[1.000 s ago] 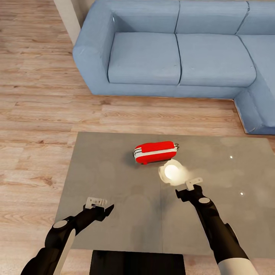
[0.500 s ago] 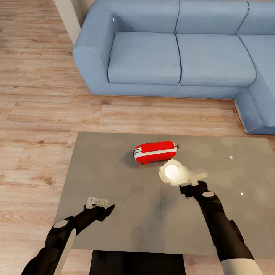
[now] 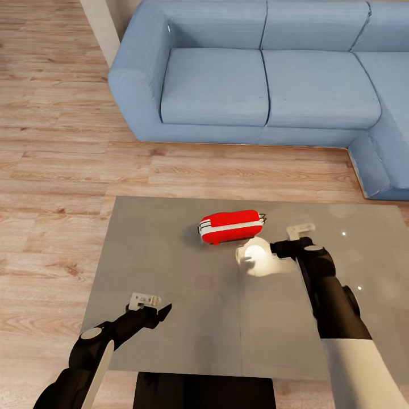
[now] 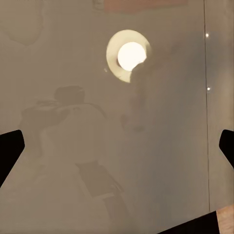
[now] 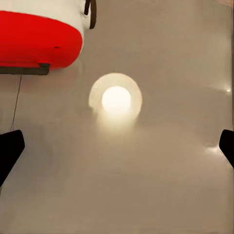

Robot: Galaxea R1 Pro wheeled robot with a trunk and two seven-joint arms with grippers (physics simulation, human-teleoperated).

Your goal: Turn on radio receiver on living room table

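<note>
The red radio receiver (image 3: 232, 225) lies on its side on the grey table (image 3: 165, 261), towards the far edge, its white band facing up. My right gripper (image 3: 275, 249) hovers over the table just right of the radio and a little nearer to me, beside the lamp's bright reflection. Its wrist view shows the radio's red body (image 5: 36, 39) ahead, with the gripper (image 5: 117, 148) open and its dark fingertips (image 5: 9, 151) far apart. My left gripper (image 3: 158, 311) hangs open over the table's near left part, well short of the radio.
A blue L-shaped sofa (image 3: 255, 74) stands beyond the table and wraps round at the right. Light wood floor (image 3: 51, 170) lies to the left and between table and sofa. My dark base (image 3: 204, 392) sits at the table's near edge.
My right arm has reached forward across the table, bringing its gripper up beside the radio's right end. The left arm and the radio have stayed put.
</note>
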